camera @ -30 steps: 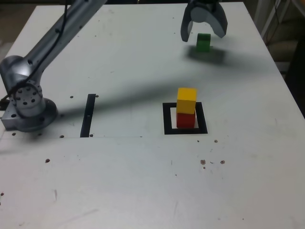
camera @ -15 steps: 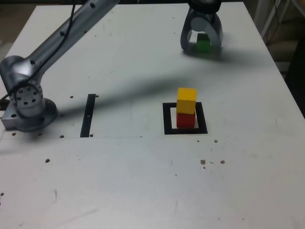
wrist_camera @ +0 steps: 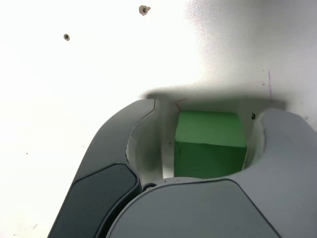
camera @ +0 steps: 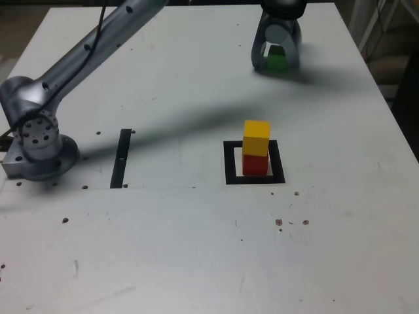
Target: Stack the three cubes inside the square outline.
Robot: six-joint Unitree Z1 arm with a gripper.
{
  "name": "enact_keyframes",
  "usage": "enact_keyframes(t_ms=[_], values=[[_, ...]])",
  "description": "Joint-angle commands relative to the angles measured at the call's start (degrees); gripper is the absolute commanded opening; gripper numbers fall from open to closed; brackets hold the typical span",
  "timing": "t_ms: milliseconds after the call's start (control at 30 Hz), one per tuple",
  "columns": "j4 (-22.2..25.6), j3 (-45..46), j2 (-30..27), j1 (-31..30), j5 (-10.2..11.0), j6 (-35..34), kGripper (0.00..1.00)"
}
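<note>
We are closing our half-open gripper (camera: 277, 57) around the green cube (camera: 278, 61), beyond the square outline (camera: 229, 163).

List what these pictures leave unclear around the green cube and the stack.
- Exterior view: part of the green cube is hidden by the gripper.
- Wrist view: whether both fingers touch the cube; a pale gap shows on one side.
- Wrist view: yellow cube and red cube out of frame.
</note>
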Motion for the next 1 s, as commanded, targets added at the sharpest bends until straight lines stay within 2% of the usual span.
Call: enact_keyframes(t_ms=[0, 567, 967], values=[[0.6, -0.4, 0.4, -0.2, -0.1, 0.0, 0.3], [0.9, 0.8, -1.4, -1.0, -0.3, -0.3, 0.3], [0.7, 10.8, -10.9, -4.2, -0.7, -4.3, 0.3]])
